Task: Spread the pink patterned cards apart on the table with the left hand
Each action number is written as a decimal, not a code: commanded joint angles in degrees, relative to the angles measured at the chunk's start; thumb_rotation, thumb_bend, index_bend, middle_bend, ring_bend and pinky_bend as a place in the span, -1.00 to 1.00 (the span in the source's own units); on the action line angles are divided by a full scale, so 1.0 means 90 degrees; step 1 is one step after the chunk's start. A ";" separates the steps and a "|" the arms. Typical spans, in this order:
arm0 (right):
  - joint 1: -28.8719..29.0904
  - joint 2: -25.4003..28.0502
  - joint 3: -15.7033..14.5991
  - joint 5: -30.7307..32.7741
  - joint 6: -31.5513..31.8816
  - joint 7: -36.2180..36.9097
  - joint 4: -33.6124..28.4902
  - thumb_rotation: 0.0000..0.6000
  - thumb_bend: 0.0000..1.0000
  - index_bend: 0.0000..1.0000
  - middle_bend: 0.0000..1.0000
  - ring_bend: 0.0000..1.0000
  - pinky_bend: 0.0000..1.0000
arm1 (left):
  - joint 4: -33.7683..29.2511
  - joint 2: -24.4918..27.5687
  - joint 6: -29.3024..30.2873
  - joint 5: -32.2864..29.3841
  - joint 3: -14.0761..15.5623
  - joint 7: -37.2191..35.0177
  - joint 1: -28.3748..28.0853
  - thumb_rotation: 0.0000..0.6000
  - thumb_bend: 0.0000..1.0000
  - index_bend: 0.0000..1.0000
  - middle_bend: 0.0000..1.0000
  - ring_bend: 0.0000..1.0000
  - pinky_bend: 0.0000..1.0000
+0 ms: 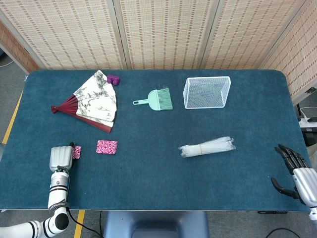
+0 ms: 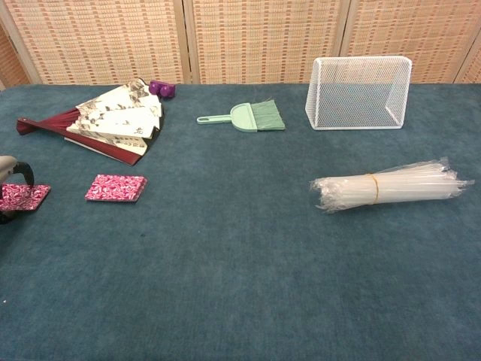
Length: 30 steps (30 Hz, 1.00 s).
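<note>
Where the blue table stretched out before the woven screens, the open paper fan lay at the far left, its dark red ribs pointing left. To the right of it, at the far side, stood the white wire basket, tipped on its side. A bundle of clear plastic straws, banded in the middle, lay nearer and to the right of centre. Between fan and basket rested the small green brush, handle to the left. The left hand sat low at the near left edge, fingers curled down onto one pink patterned card, which showed just beside and partly under it; whether it pinched or only pressed the card I could not tell. The second pink patterned card lay flat on the cloth to the right, apart from the first, near the fan's edge. The right hand hung at the near right corner, fingers spread and holding nothing. A small purple object sat against the fan's far edge.
</note>
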 commanded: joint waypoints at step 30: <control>-0.0006 0.0042 -0.0011 -0.0028 0.0015 0.0103 0.0027 1.00 -0.37 -1.00 -1.00 -1.00 -0.81 | -0.1014 -0.0795 0.0099 0.0321 -0.0406 0.0768 -0.0668 1.00 -0.37 -0.55 1.00 1.00 1.00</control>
